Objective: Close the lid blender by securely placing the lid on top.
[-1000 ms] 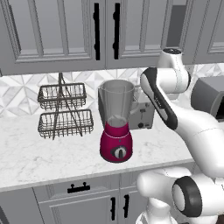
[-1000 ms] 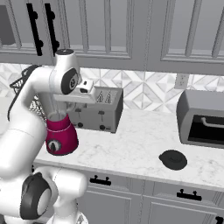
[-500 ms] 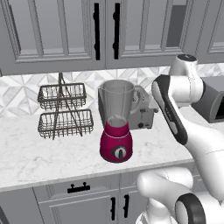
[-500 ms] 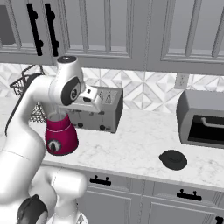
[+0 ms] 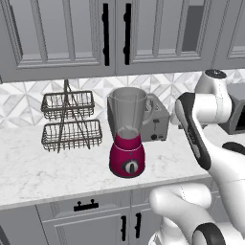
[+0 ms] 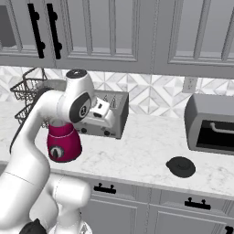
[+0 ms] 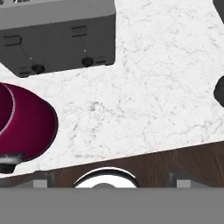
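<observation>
Blender [image 5: 127, 136] stands uncovered on the desk [image 6: 137, 155], jar open at the top; lid [image 6: 181, 167] lies flat on the desk, well apart to the right, near the front edge; fingers spread wide, gripping nothing; pickup and placement both remain.

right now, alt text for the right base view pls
A dark round lid lies on the marble counter in front of a grey toaster oven, far from the crimson-based blender, which the white arm partly hides beside a silver toaster.
</observation>
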